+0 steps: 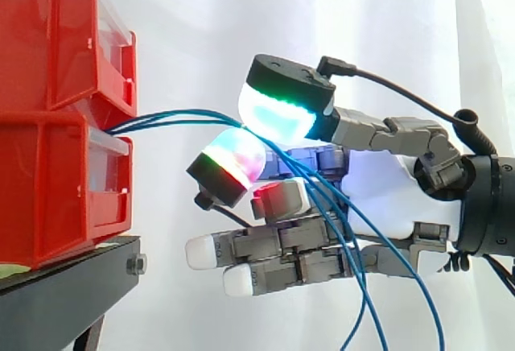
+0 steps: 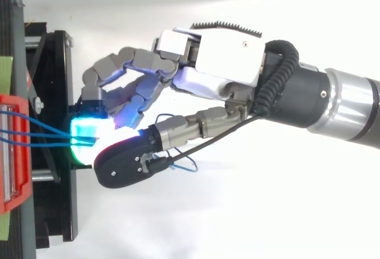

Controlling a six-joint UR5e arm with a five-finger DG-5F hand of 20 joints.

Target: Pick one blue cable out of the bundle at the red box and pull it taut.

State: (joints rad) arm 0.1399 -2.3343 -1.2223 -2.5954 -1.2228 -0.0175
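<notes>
Thin blue cables (image 1: 173, 117) run out of the gap between the two stacked red bins (image 1: 48, 174) and across to my hand (image 1: 386, 194). A glowing cyan-green pad (image 1: 278, 109) above and a red-cyan pad (image 1: 233, 158) below close together on the cables just right of the bins. I cannot tell how many strands sit in the pinch. The stretch from bins to pinch is nearly straight. Past the pinch the strands (image 1: 362, 303) hang slack down in front of the other fingers. From above, the cables (image 2: 41, 133) leave the red bin (image 2: 12, 152) and reach the hand (image 2: 225, 57).
The bins stand on a black stand (image 1: 64, 286) at the left, seen from above as a black frame (image 2: 56, 92). A loose blue loop (image 2: 178, 165) lies under the hand. A white curtain fills the background.
</notes>
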